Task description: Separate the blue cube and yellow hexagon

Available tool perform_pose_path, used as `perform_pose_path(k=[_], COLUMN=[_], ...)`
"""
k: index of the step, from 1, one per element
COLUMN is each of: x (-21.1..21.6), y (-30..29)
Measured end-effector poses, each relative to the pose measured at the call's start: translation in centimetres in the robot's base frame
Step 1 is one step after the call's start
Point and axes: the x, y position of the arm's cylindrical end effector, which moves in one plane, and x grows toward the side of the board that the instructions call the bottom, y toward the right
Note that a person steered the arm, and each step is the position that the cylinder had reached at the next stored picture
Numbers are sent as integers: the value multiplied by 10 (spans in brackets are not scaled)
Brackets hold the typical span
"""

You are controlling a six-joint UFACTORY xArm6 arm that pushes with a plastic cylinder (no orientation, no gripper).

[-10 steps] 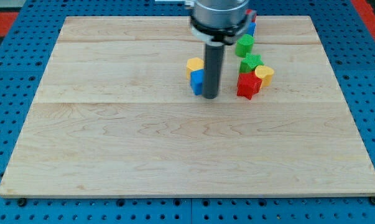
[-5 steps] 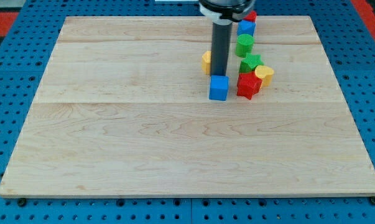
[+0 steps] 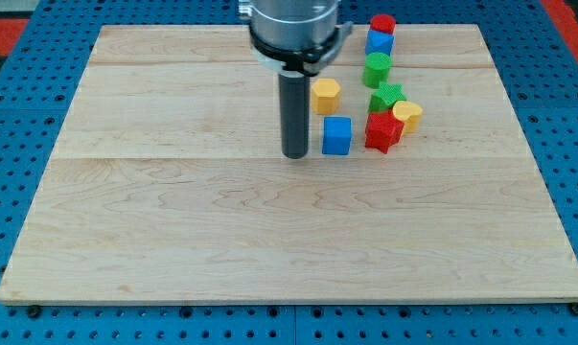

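— So where do we stand?
— My tip [image 3: 295, 154] sits just left of the blue cube [image 3: 336, 135]; the yellow hexagon [image 3: 325, 96] lies just above it. No fingers here; next we push them further apart.

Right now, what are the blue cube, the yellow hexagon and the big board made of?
The blue cube and yellow hexagon look like painted wood or plastic; their flat, even colour leaves it open. The board looks like pale wood, showing grain and plank seams.
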Motion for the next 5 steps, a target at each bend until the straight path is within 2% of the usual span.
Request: perform_pose_path(k=[3,5], x=[-15,-33], y=[21,-2])
